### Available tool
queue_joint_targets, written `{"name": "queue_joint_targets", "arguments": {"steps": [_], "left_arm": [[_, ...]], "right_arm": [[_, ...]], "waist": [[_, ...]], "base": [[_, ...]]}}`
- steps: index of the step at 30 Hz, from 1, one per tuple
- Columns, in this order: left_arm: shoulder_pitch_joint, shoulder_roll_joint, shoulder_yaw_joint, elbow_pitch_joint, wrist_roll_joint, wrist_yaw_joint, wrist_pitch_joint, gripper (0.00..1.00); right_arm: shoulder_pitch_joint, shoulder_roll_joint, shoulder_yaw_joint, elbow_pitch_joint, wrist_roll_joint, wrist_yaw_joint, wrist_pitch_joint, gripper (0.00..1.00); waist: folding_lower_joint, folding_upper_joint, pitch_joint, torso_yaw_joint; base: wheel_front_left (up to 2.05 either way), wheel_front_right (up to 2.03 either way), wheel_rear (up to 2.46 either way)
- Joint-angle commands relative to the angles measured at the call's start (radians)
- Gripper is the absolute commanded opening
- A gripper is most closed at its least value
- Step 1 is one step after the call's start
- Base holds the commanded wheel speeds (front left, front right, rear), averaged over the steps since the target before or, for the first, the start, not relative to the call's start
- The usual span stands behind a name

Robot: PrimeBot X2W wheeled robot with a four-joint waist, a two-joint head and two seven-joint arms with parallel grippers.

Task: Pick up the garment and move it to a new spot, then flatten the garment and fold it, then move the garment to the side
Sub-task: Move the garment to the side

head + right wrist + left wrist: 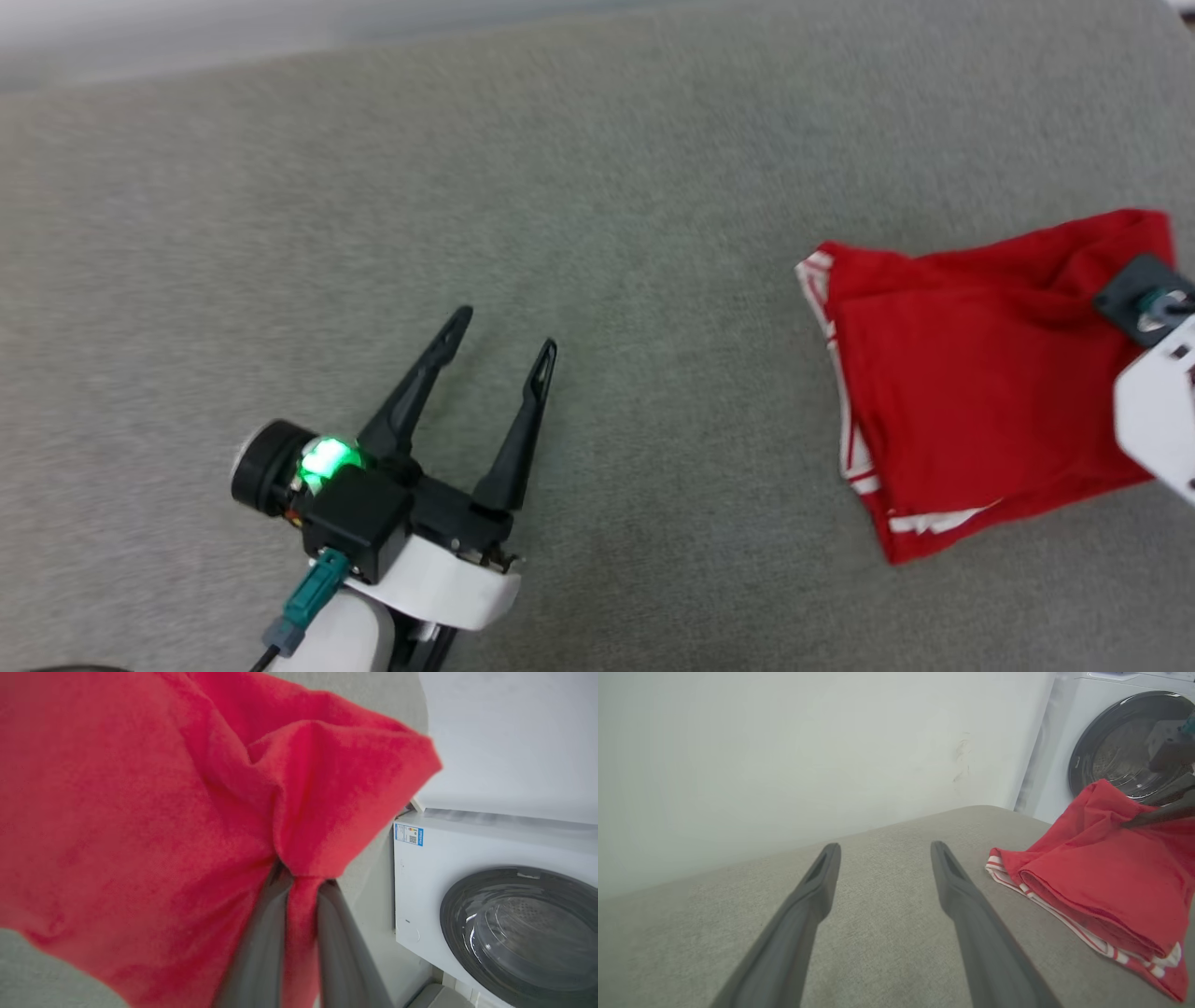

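Note:
The garment (971, 383) is a red folded bundle with white-and-red striped trim along its left and lower edges, lying at the right of the grey padded surface (597, 187). Its letters and numbers are hidden. In the left wrist view the garment (1101, 882) lies off to the right, with the other arm's dark fingers (1157, 812) at its top fold. My right gripper (303, 882) is shut on a pinched fold of the garment (140, 812), lifting its far right corner. My left gripper (504, 336) stands open over bare surface, well left of the garment; the left gripper (885, 851) holds nothing.
A white front-loading washing machine (495, 905) with a dark round door (1125, 742) stands beyond the surface's right end. A pale wall (784, 742) runs behind the surface. The surface's far edge (280, 61) shows at the top of the head view.

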Motion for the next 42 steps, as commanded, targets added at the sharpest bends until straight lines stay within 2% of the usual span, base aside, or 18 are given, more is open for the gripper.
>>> {"name": "queue_joint_targets", "arguments": {"steps": [1, 4, 10, 16, 21, 27, 31, 32, 37, 42], "left_arm": [[-0.015, 0.01, 0.001, -0.006, 0.003, -0.001, -0.002, 1.0], [-0.049, 0.049, -0.028, -0.02, 0.016, -0.001, -0.002, 1.0], [-0.104, 0.082, -0.059, -0.063, 0.035, -0.001, -0.002, 1.0], [-0.145, 0.105, -0.071, -0.1, 0.039, -0.001, -0.002, 1.0], [-0.175, 0.124, -0.066, -0.119, 0.041, -0.001, -0.001, 1.0], [-0.19, 0.146, -0.058, -0.129, 0.04, 0.001, 0.001, 1.0], [-0.193, 0.138, -0.051, -0.127, 0.035, 0.003, 0.001, 1.0], [-0.193, 0.132, -0.052, -0.126, 0.032, 0.003, 0.001, 1.0], [-0.176, 0.094, -0.053, -0.115, 0.021, 0.004, 0.0, 1.0], [-0.129, 0.043, -0.027, -0.072, 0.008, 0.022, 0.0, 1.0]], "right_arm": [[-0.023, -0.007, -0.002, 0.007, 0.002, -0.001, -0.012, 0.0], [-0.043, -0.056, -0.002, 0.07, 0.001, -0.001, -0.061, 0.0], [-0.077, -0.091, -0.075, 0.223, -0.019, -0.001, -0.175, 0.0], [-0.093, -0.07, -0.193, 0.383, -0.048, -0.001, -0.309, 0.0], [-0.092, -0.049, -0.296, 0.502, -0.08, -0.001, -0.376, 0.0], [-0.118, -0.01, -0.372, 0.563, -0.121, -0.001, -0.428, 0.0], [-0.124, 0.014, -0.403, 0.59, -0.126, -0.001, -0.415, 0.0], [-0.125, 0.019, -0.412, 0.592, -0.13, -0.001, -0.411, 1.0], [-0.13, 0.024, -0.452, 0.561, -0.164, -0.001, -0.404, 1.0], [-0.121, 0.054, -0.496, 0.498, -0.144, -0.001, -0.417, 1.0]], "waist": [[-0.0001, 0.0, 0.09, -0.08], [-0.0001, 0.0, 0.145, -0.112], [-0.0001, 0.0, 0.238, -0.138], [-0.0001, 0.0, 0.311, -0.128], [-0.0001, 0.0, 0.359, -0.105], [-0.0001, 0.0, 0.388, -0.093], [-0.0001, 0.0, 0.379, -0.086], [-0.0001, 0.0, 0.373, -0.085], [-0.0001, 0.0, 0.3, -0.07], [-0.0001, 0.0, 0.163, -0.041]], "base": [[0.0, 0.0, 0.0], [0.0, 0.0, 0.0], [0.0, 0.0, 0.0], [0.0, 0.0, 0.0], [0.0, 0.0, 0.0], [0.0, 0.0, 0.0], [0.0, 0.0, 0.0], [0.0, 0.0, 0.0], [0.0, 0.0, 0.0], [0.0, 0.0, 0.0]]}}
